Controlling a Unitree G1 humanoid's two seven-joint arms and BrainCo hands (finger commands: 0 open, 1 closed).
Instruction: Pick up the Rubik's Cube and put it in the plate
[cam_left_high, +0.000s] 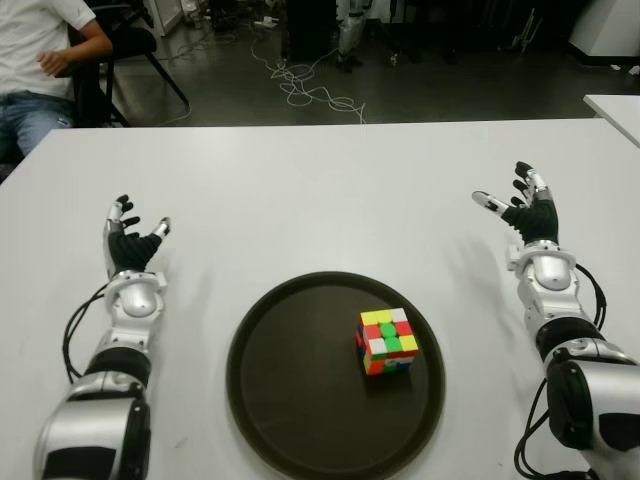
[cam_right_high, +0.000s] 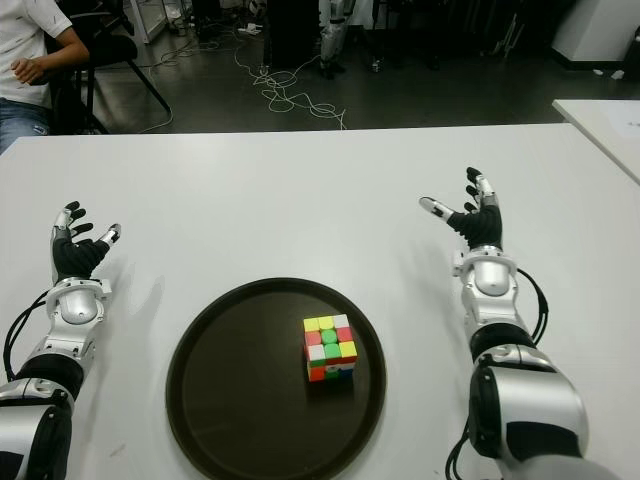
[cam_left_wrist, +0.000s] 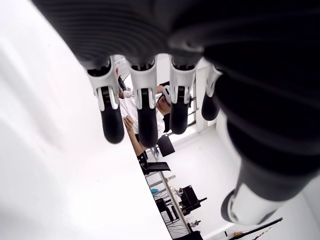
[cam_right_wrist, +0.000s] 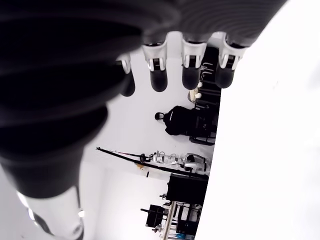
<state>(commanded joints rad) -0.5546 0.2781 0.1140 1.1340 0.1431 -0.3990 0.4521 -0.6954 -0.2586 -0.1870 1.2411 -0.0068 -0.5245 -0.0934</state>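
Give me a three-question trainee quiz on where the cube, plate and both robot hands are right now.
1. True or false: the cube lies inside the plate.
2. Which robot hand holds the cube? A) the left robot hand B) the right robot hand C) neither
3. Fill in: within the plate, the cube sits toward the robot's ____ side.

Key
1. True. It rests on the plate's dark floor, clear of the rim.
2. C. Both robot hands are open and empty, one on each side of the plate above the white table.
3. Right.
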